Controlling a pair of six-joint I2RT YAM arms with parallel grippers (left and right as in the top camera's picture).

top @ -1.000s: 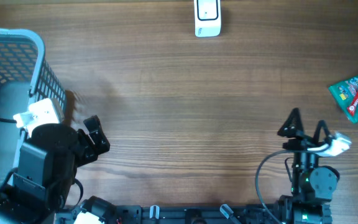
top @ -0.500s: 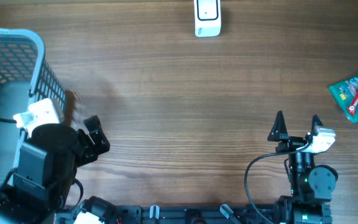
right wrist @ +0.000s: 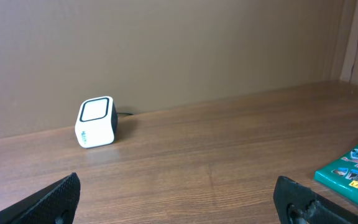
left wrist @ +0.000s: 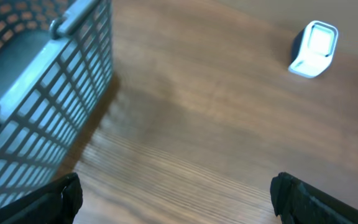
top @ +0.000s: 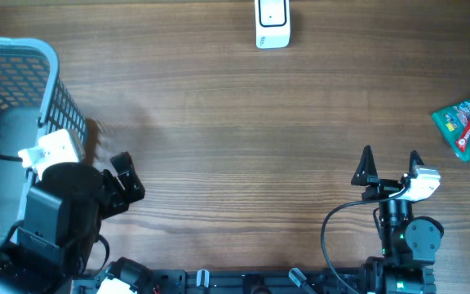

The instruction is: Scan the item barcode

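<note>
The item, a green snack packet (top: 467, 122), lies flat at the table's right edge and shows at the right border of the right wrist view (right wrist: 352, 170). The white barcode scanner (top: 272, 23) stands at the far middle edge, also visible in both wrist views (right wrist: 96, 122) (left wrist: 316, 47). My right gripper (top: 391, 155) is open and empty near the front right, pointing at the far edge, well to the left of and nearer than the packet. My left gripper (top: 128, 178) is open and empty at the front left beside the basket. Only bare wood lies between each gripper's fingers (right wrist: 178, 196) (left wrist: 176, 194).
A grey plastic mesh basket (top: 49, 61) stands at the left edge, right next to my left arm; its wall fills the left of the left wrist view (left wrist: 73, 68). A brown wall rises behind the scanner.
My right gripper swung a little left and squared up toward the far edge, then held still. The left arm, packet and scanner have not moved.
</note>
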